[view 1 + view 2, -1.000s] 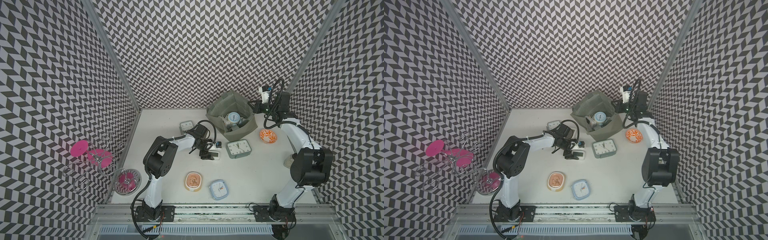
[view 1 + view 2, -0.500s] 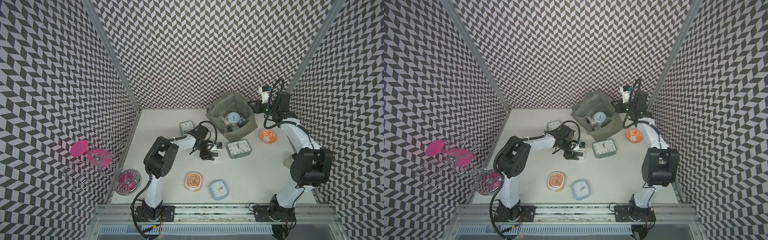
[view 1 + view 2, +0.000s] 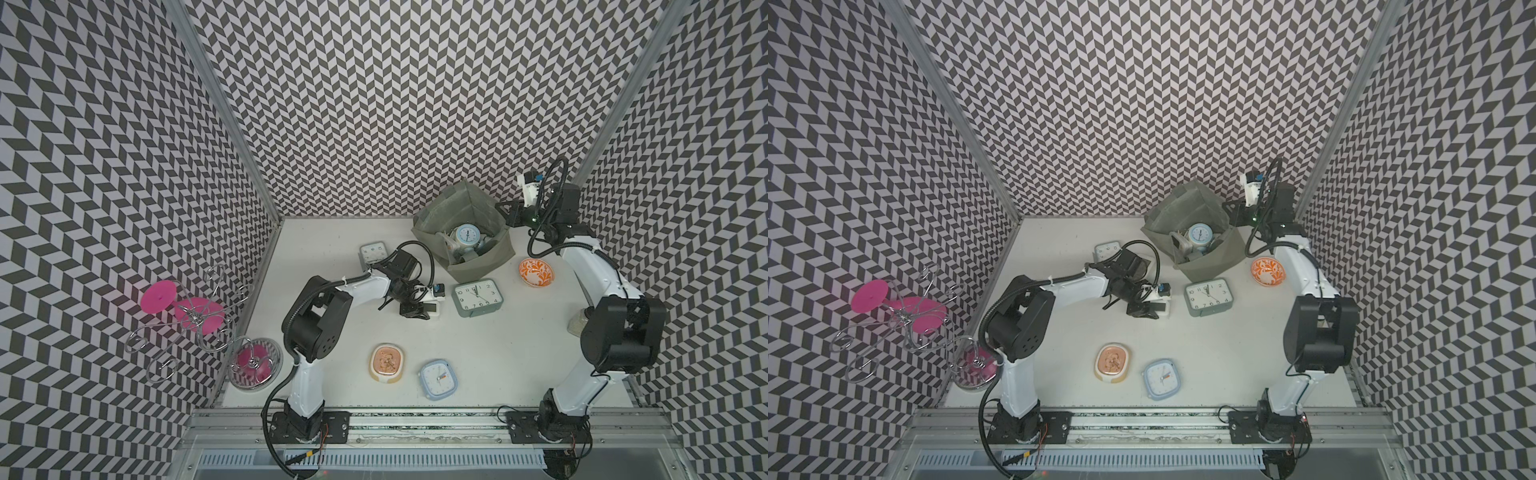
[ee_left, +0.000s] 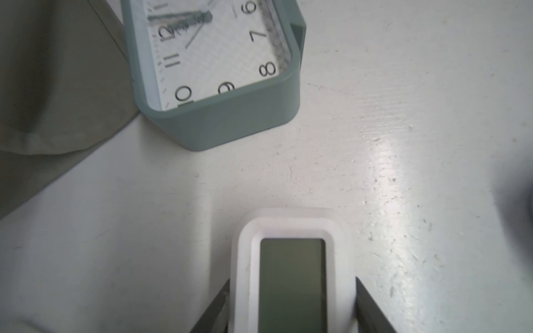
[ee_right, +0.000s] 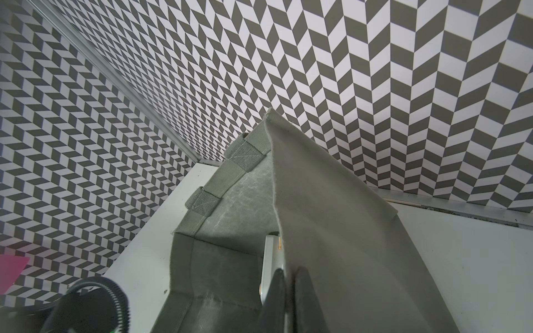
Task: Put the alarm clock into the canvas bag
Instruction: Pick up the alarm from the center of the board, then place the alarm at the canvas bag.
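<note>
A small white digital alarm clock lies face up mid-table. My left gripper reaches over it. In the left wrist view the clock sits between the two dark fingers, which press against its long sides; the left gripper is shut on it. The grey-green canvas bag stands open at the back right with a round blue clock inside. My right gripper is shut on the bag's side wall, holding it up.
A teal square analog clock lies just in front of the bag. A grey clock, a cream one and a pale blue one lie around. An orange patterned bowl sits right of the bag. A wire stand with pink discs is at the left wall.
The left gripper's jaws have narrowed onto the white digital clock, which stays on the table. The right arm and the bag have not moved.
</note>
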Controlling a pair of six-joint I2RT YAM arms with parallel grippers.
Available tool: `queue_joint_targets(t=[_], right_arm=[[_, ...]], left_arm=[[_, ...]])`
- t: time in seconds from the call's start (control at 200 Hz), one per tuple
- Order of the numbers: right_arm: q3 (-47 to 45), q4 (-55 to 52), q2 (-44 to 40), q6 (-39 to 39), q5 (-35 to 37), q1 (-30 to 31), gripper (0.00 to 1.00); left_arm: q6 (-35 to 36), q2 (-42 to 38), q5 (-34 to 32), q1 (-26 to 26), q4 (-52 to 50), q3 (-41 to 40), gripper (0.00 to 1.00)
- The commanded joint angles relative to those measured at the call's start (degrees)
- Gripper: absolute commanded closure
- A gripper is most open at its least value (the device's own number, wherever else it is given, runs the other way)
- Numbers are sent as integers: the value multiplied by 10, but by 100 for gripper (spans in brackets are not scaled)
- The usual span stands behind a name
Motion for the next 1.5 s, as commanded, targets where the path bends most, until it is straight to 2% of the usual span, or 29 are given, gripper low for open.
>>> queue_joint_targets(t=[0.0,0.1,0.175,0.255,0.34,0.461,0.561,0.751,0.991,1.172,1.402,1.452,1.497], right_arm=[[-3,28,-18,-1,-6,3,100],[-4,28,-19,-1,-7,3,100],[-4,29,-21,0,-7,3,100],[-5,33,-22,3,-10,3,100],[-5,33,-24,3,-10,3,100],[-10,33,-32,0,-9,3,100],[-19,40,-40,3,-9,2,100],[-18,38,-34,2,-12,4,100],[-19,38,-37,-6,-9,13,100],[-12,31,-32,-15,1,34,100],[-8,27,-26,-18,8,43,100],[-5,24,-24,-21,9,44,100],[-3,22,-23,-22,9,43,100]], left_arm=[[2,-93,68,2,44,-17,66],[-18,-157,107,10,74,-24,68],[-84,-191,113,20,137,-22,70],[-147,-204,76,22,205,-2,73],[-212,-179,21,22,242,53,73],[-285,-99,-61,20,218,177,77],[-300,-22,-107,15,177,281,79],[-305,104,-119,7,165,419,79],[-299,277,-162,1,103,638,82],[-289,327,-170,-13,160,632,82],[-294,399,-214,-37,197,656,82],[-299,407,-214,-39,202,656,78],[-308,413,-215,-40,207,655,69]])
